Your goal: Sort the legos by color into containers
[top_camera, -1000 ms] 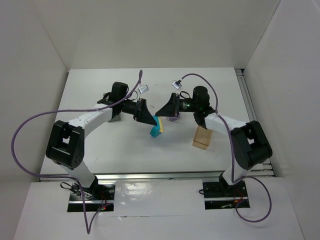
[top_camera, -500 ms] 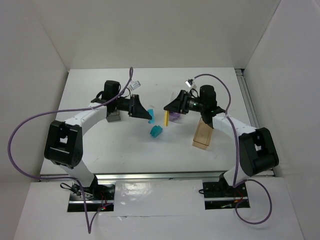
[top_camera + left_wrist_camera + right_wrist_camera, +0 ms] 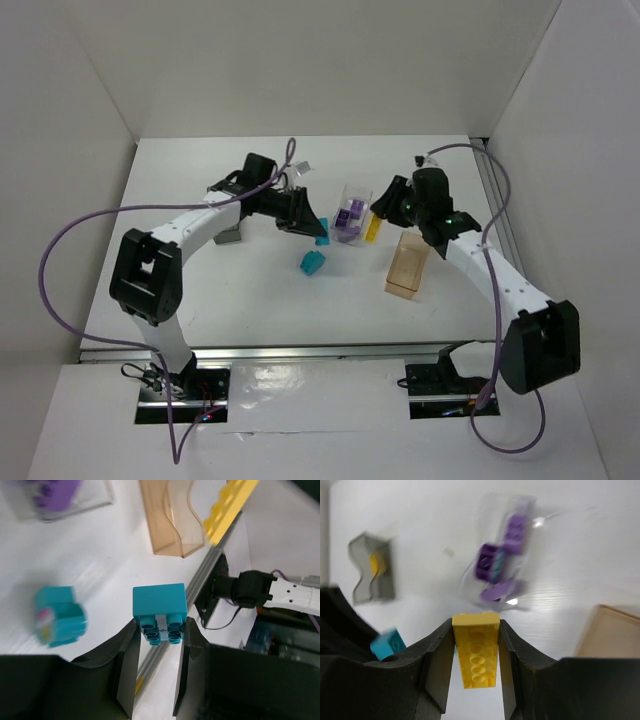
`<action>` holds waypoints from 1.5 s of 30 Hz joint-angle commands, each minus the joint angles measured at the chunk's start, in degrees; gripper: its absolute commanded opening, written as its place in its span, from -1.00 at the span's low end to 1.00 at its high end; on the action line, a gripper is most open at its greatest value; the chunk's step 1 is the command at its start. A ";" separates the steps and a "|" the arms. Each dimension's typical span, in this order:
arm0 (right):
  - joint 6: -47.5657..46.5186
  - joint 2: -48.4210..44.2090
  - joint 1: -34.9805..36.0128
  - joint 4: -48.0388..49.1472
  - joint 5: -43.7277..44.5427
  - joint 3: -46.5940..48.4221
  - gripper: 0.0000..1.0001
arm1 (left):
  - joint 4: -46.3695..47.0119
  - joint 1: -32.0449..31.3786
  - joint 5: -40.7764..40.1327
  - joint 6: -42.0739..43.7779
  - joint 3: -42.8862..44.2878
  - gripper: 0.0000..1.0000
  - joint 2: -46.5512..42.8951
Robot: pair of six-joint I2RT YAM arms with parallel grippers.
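Note:
My left gripper (image 3: pixel 318 232) is shut on a teal lego (image 3: pixel 323 239), held above the table left of the clear bin (image 3: pixel 352 190); in the left wrist view (image 3: pixel 159 630) the lego (image 3: pixel 160 607) sits between the fingertips. A second teal lego (image 3: pixel 311 262) lies on the table (image 3: pixel 57 615). My right gripper (image 3: pixel 380 220) is shut on a yellow lego (image 3: pixel 372 228), seen between the fingers (image 3: pixel 476 647), just right of the clear bin (image 3: pixel 520 510), which holds purple legos (image 3: pixel 348 215).
The amber bin (image 3: pixel 406 266) stands right of centre, below my right gripper. The dark grey bin (image 3: pixel 229 236) sits under my left arm; in the right wrist view it (image 3: pixel 370 587) holds a yellow lego (image 3: pixel 377 562).
My left gripper has moved right towards the clear bin with the teal lego. My right gripper has pulled back to the right with the yellow lego, uncovering the clear bin.

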 commanded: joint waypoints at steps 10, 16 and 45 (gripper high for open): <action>5.69 -17.76 -5.93 -19.19 41.53 2.63 -0.42 | 8.69 -18.97 -2.00 -14.28 18.94 -1.00 20.46; 7.63 -25.31 -6.47 -19.55 44.88 1.23 -0.40 | 5.80 -23.80 -5.43 -16.04 32.82 -1.00 30.12; -6.08 -5.84 -4.81 -3.84 -3.14 8.44 -0.36 | -17.14 -0.98 -26.49 -1.80 16.44 0.68 -0.92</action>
